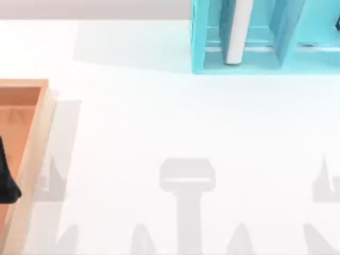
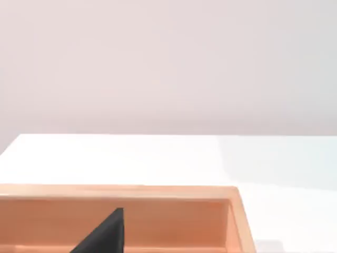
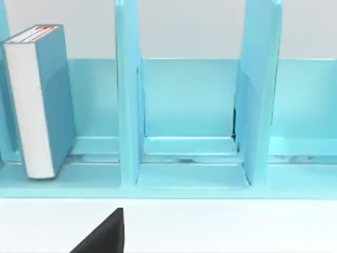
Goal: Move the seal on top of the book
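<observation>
Tray [image 1: 33,133] sits at the table's left edge, with our left gripper [image 1: 6,180] over its interior; we cannot tell its grip state. Book [image 1: 237,32] stands upright in a shelf unit [image 1: 199,42] compartment at far right, so no flat top is presented. The seal cannot be located.

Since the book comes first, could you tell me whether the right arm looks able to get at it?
Probably yes: the book stands upright in an open-fronted shelf compartment, nothing before it.
</observation>
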Tool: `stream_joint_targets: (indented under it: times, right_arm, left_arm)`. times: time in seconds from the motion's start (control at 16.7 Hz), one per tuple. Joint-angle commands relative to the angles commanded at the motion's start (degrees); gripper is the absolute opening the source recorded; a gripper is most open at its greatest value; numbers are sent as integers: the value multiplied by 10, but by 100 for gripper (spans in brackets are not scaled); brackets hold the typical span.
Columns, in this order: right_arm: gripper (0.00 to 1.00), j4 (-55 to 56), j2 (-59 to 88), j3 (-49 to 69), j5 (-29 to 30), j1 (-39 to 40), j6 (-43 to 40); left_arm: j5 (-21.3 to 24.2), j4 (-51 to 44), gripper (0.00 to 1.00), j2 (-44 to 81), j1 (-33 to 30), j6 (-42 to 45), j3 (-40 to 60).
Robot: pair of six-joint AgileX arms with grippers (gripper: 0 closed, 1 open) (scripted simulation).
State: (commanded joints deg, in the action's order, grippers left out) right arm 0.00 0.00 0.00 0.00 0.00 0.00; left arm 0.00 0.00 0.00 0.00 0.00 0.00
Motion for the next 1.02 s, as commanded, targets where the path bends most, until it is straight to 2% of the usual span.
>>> stream_joint_targets:
  times: [0.24,0.48,0.66,1.02]
  right_arm:
    - [100,17,17,16,9,1,1]
    - [100,114,123,97,59,15,6]
    - [100,231,264,185,113,39,13]
    - [100,511,648,387,222,113,27]
  left_arm:
    - [0,0,100,0,0,0,0]
    - [0,0,100,0,0,0,0]
    - [0,0,100,0,0,0,0]
    - [0,0,100,0,0,0,0]
